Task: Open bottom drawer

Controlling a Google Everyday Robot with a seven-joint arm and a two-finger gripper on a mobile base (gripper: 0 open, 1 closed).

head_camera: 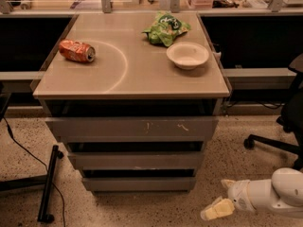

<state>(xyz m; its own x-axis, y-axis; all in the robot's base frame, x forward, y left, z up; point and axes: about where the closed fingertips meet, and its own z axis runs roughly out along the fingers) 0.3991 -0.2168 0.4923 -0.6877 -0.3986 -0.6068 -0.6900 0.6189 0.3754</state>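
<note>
"Three grey fronts under the desk (142, 74); which one is it?"
"I see the bottom drawer (139, 183) lowest, just above the floor (142, 209): plain grey, unmarked, the narrowest strip, pushed in. My tool (222, 197) hangs low to its right, apart from it, fingers (217, 211) spread, gripping nothing."

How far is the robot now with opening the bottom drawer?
Done: nothing visible; the bottom drawer looks shut. In hand: the claw hangs low near the floor, on the picture's right of the cabinet, open, empty, apart from the drawer. Left: reach its front, grip it, pull it out.
</note>
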